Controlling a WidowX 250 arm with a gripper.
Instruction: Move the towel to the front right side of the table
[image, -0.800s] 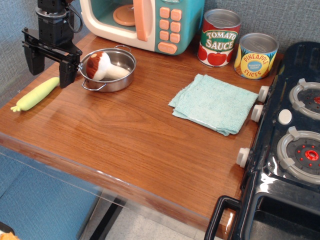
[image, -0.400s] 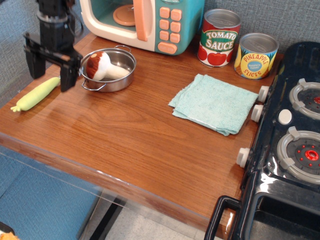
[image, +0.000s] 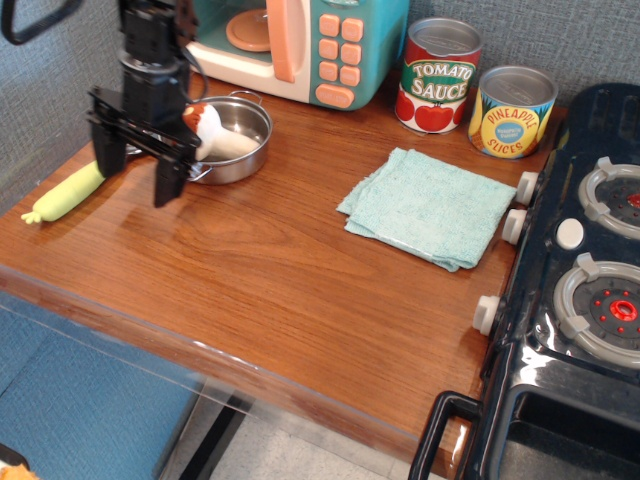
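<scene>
The towel, a folded light teal terry cloth, lies flat on the reddish-brown table, towards the right near the black toy stove. My gripper hangs above the table's left part, in front of the steel pot, far left of the towel. Its two black fingers are spread wide and hold nothing.
The pot holds a toy mushroom. A utensil with a yellow-green handle lies at the left edge. A toy microwave, a tomato sauce can and a pineapple can stand at the back. The stove borders the right side.
My gripper has moved right and a little towards the front, from beside the pot's left rim to in front of it. It stays open. The towel has not moved.
</scene>
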